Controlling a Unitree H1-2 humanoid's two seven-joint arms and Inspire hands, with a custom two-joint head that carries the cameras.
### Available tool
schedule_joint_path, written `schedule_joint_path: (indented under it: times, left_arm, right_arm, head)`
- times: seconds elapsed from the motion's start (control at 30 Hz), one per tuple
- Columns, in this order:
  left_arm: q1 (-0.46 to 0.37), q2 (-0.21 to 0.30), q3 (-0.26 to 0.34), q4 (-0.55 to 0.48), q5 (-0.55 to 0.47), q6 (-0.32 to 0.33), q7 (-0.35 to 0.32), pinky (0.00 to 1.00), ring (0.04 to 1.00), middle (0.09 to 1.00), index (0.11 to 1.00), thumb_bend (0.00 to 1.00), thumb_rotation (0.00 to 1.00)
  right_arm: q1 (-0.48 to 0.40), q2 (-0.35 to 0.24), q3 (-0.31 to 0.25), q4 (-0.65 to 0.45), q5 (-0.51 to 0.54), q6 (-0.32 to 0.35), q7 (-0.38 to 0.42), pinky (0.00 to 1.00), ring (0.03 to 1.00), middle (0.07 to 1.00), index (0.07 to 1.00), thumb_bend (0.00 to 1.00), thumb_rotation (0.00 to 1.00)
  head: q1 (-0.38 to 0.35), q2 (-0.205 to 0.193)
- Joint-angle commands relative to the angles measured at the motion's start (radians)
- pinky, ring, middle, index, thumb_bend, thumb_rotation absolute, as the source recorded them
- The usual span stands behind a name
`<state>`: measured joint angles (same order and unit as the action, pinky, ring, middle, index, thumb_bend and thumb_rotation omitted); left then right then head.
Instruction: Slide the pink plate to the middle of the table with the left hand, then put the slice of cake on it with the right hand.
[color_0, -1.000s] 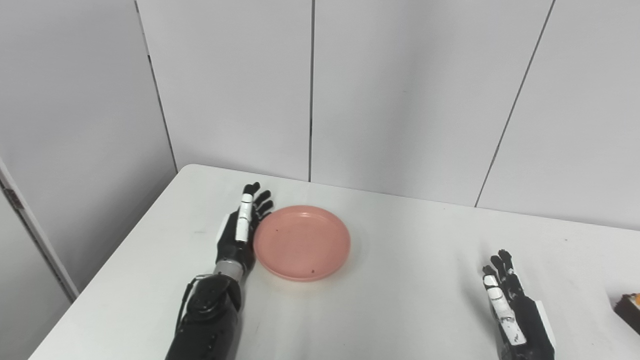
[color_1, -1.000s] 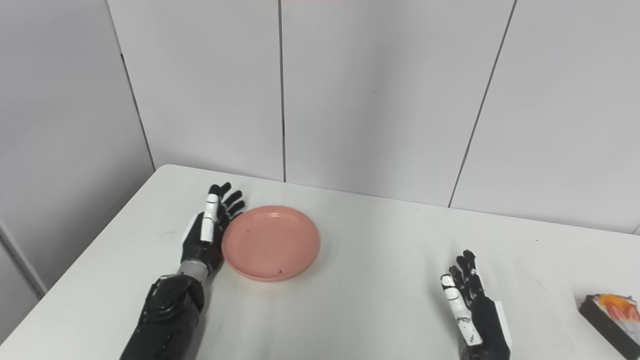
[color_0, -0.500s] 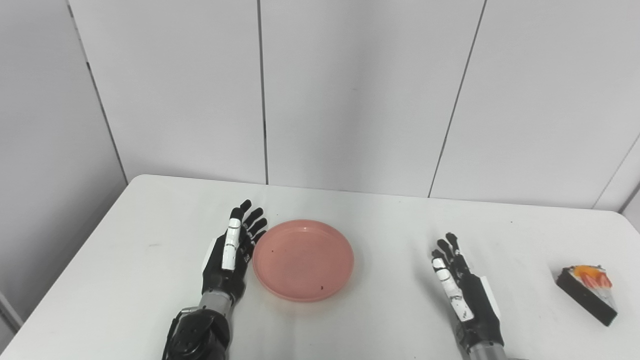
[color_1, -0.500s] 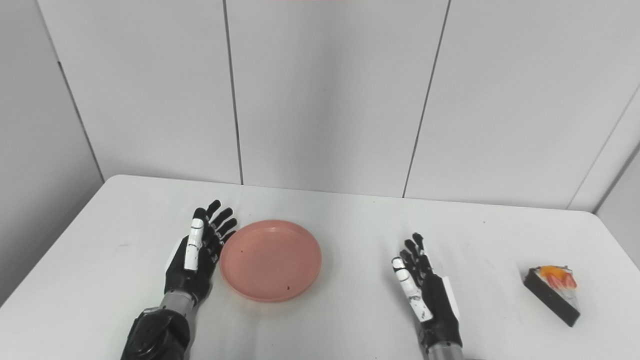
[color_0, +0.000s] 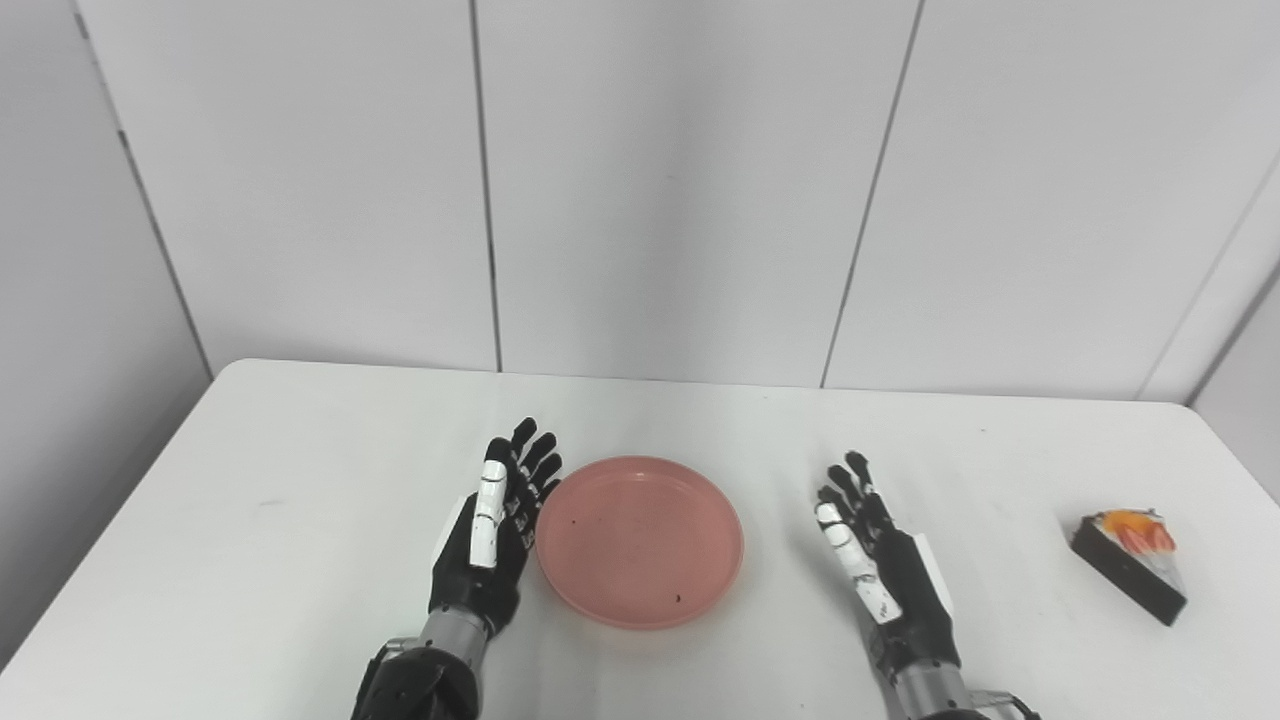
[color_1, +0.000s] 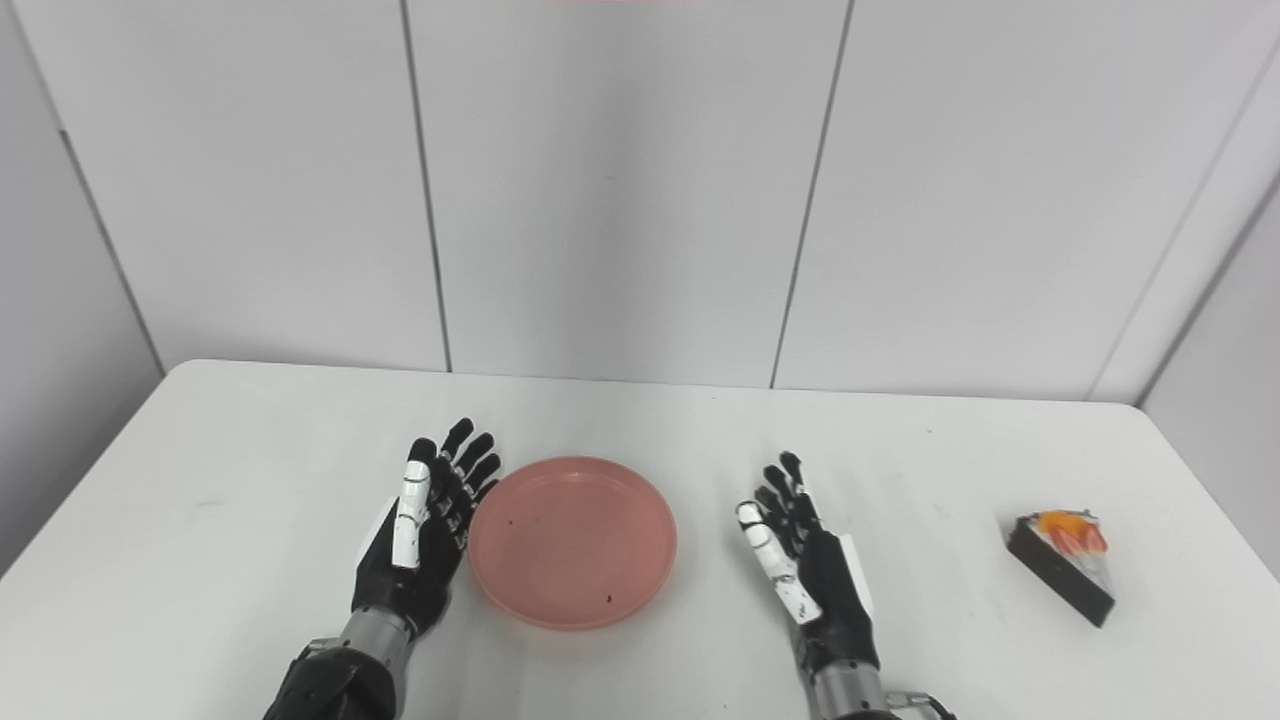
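Table (color_0: 300, 480) holds one pink plate (color_0: 640, 540), one cake slice (color_0: 1130, 565), two robot hands.

Two side-by-side head cameras look down across the same table (color_0: 300, 470).

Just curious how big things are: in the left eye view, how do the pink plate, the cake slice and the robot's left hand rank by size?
Largest to smallest:
1. pink plate
2. left hand
3. cake slice
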<state>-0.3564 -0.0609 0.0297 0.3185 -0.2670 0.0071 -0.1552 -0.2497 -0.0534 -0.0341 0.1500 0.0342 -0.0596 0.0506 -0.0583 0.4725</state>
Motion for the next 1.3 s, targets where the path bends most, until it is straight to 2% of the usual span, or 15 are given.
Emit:
schedule_joint_path:
  times: [0.0, 0.2, 0.4, 0.8, 0.93, 1.03, 1.1, 1.13, 1.27]
  left_arm:
    - [0.022, -0.001, -0.011, 0.031, 0.008, 0.028, -0.012, 0.97, 0.964, 0.969, 0.976, 0.67, 1.00]
    - [0.023, -0.013, -0.033, 0.064, 0.026, 0.006, -0.022, 0.92, 0.932, 0.944, 0.950, 0.67, 1.00]
    - [0.028, -0.012, -0.053, 0.077, 0.032, -0.003, -0.042, 0.93, 0.947, 0.962, 0.962, 0.72, 1.00]
    - [0.024, -0.009, -0.058, 0.118, 0.023, -0.025, -0.069, 0.94, 0.944, 0.958, 0.954, 0.73, 0.99]
    - [0.020, -0.003, -0.060, 0.121, 0.021, -0.019, -0.080, 0.95, 0.948, 0.964, 0.960, 0.73, 1.00]
    - [0.016, -0.003, -0.058, 0.125, 0.018, -0.015, -0.088, 0.94, 0.950, 0.963, 0.957, 0.73, 1.00]
    - [0.014, -0.001, -0.059, 0.128, 0.014, -0.012, -0.098, 0.95, 0.952, 0.963, 0.958, 0.73, 1.00]
    - [0.014, 0.000, -0.059, 0.129, 0.012, -0.011, -0.102, 0.95, 0.952, 0.964, 0.961, 0.73, 1.00]
    - [0.012, 0.006, -0.058, 0.138, 0.007, -0.018, -0.119, 0.96, 0.956, 0.968, 0.966, 0.72, 1.00]
  right_arm:
    - [0.007, 0.013, 0.008, 0.016, -0.005, -0.054, -0.007, 0.96, 0.925, 0.948, 0.986, 0.55, 0.73]
    - [0.004, 0.002, 0.004, 0.028, 0.003, -0.071, 0.006, 0.96, 0.928, 0.952, 0.987, 0.55, 0.72]
    - [0.006, -0.008, 0.014, 0.026, 0.007, -0.086, 0.024, 0.95, 0.920, 0.946, 0.982, 0.55, 0.74]
    - [-0.002, -0.014, 0.025, 0.035, -0.014, -0.113, 0.026, 0.91, 0.910, 0.938, 0.974, 0.54, 0.71]
    - [-0.017, -0.025, 0.012, 0.063, -0.028, -0.158, 0.005, 0.92, 0.911, 0.935, 0.973, 0.54, 0.72]
    - [-0.037, -0.037, -0.004, 0.064, -0.035, -0.168, -0.016, 0.93, 0.914, 0.927, 0.961, 0.56, 0.73]
    - [-0.063, -0.040, -0.030, 0.074, -0.004, -0.187, -0.024, 0.93, 0.907, 0.926, 0.952, 0.59, 0.70]
    - [-0.074, -0.042, -0.041, 0.070, 0.002, -0.182, -0.032, 0.91, 0.899, 0.924, 0.948, 0.60, 0.70]
    - [-0.114, -0.091, -0.075, -0.026, 0.003, -0.083, -0.033, 0.92, 0.911, 0.933, 0.960, 0.59, 0.73]
  head:
    - [-0.001, 0.006]
    - [0.027, 0.013]
    - [0.027, 0.016]
    - [0.008, 0.004]
    - [-0.002, 0.000]
    - [-0.008, -0.004]
    - [-0.016, -0.009]
    - [-0.018, -0.009]
    - [-0.048, -0.016]
